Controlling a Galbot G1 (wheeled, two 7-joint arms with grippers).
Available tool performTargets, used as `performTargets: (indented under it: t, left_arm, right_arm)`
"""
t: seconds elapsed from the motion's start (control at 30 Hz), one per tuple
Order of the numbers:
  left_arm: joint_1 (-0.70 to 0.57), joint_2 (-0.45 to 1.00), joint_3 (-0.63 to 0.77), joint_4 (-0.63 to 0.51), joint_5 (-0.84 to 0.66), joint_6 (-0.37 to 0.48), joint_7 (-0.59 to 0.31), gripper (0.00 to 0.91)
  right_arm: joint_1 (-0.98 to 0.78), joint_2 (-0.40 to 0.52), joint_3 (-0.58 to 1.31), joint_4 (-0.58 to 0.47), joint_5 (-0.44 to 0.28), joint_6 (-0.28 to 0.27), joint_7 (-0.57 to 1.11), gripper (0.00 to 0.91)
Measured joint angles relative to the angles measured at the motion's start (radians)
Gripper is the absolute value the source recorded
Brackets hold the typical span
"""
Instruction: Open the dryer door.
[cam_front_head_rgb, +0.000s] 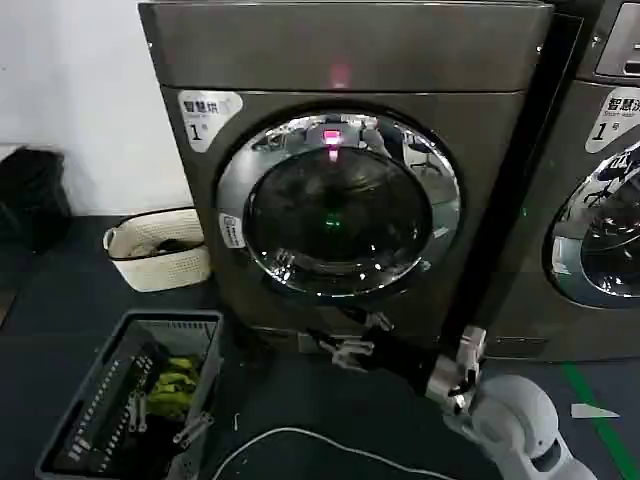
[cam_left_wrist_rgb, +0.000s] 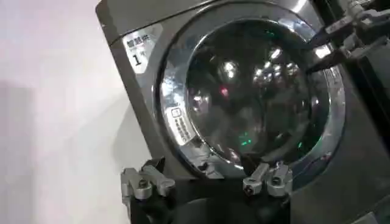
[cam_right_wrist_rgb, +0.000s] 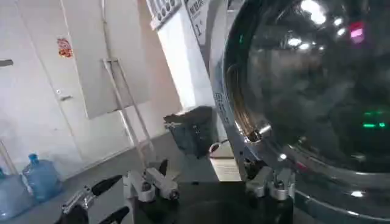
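The dryer door (cam_front_head_rgb: 340, 205) is closed against the grey machine front. It is round, with a wide chrome rim, a small white sticker (cam_front_head_rgb: 231, 231) and dark glass. My right gripper (cam_front_head_rgb: 352, 338) reaches in from the lower right and sits low in front of the door's bottom rim, apart from it. In the right wrist view this gripper (cam_right_wrist_rgb: 208, 169) is open and empty, with the door (cam_right_wrist_rgb: 317, 85) close on one side. The left gripper (cam_left_wrist_rgb: 202, 165) is open and empty too, facing the door (cam_left_wrist_rgb: 256, 91) from a short way off.
A second machine (cam_front_head_rgb: 600, 200) stands at the right. On the floor at the left are a white basket (cam_front_head_rgb: 155, 250), a grey crate (cam_front_head_rgb: 140, 400) with yellow-green cloth and a black bin (cam_front_head_rgb: 30, 195). A white cable (cam_front_head_rgb: 300, 440) lies below the dryer.
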Motion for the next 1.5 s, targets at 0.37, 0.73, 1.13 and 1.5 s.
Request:
performTargets:
  t: [0.37,0.73,1.13,1.5]
  left_arm:
    - [0.021,-0.005,-0.004,-0.034,0.003,0.0,0.0,0.907]
    - [0.048,-0.033,-0.008,-0.06,0.009,0.004,0.0,0.907]
    - [0.072,-0.059,-0.016,-0.085,0.018,0.001,0.0,0.907]
    - [0.075,-0.068,-0.018,-0.092,0.019,0.001,0.0,0.907]
  right_arm:
    - [0.088,-0.009,-0.063,-0.1,-0.074,0.134,-0.05,0.907]
    - [0.226,0.004,-0.136,-0.236,-0.088,0.208,-0.055,0.907]
    - [0.359,0.034,-0.217,-0.402,-0.112,0.248,-0.054,0.907]
    - [0.452,0.069,-0.287,-0.494,-0.121,0.286,-0.007,0.907]
